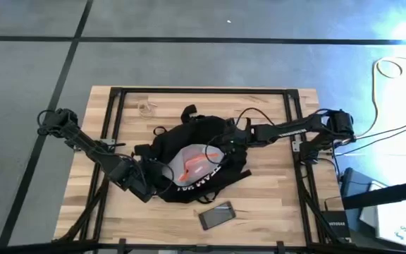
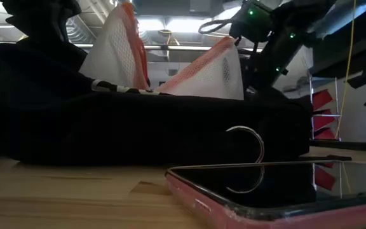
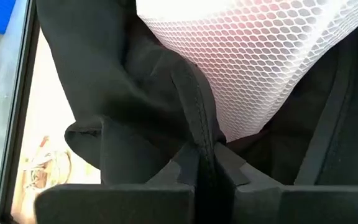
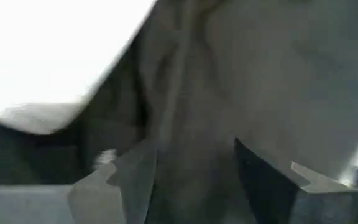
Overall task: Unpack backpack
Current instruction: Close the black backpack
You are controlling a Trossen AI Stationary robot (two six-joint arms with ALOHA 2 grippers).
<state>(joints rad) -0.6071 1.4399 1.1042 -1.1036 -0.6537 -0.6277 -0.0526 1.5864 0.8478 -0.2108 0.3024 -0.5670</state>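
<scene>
The black backpack (image 1: 166, 144) lies in the middle of the table, its opening up. A white mesh bag with orange trim (image 1: 196, 164) sticks up out of it, and in the low view the mesh bag (image 2: 119, 57) rises in two peaks above the backpack (image 2: 138, 127). My left gripper (image 1: 155, 187) is shut on the backpack's near left rim. My right gripper (image 1: 223, 144) is at the opening's far right rim, with dark fabric between its fingers. My left gripper pinches a seamed fold of the backpack's opening edge (image 3: 199, 118) between its two fingers. It comes from the table's far left, slanting down. The fold stands raised beside the mesh bag. My right gripper has a thick fold of the backpack's dark fabric (image 4: 194, 124) filling the gap between its two fingers (image 4: 135, 180). It comes from the table's right, almost level. Which part of the rim this is does not show in the blurred wrist view.
A phone in a pink case (image 1: 217, 215) lies face up near the table's front edge, close to the backpack. A small clear object (image 1: 145, 108) sits at the far left. A metal ring (image 2: 246, 149) hangs on the backpack's near side. Cables lie beyond the right edge.
</scene>
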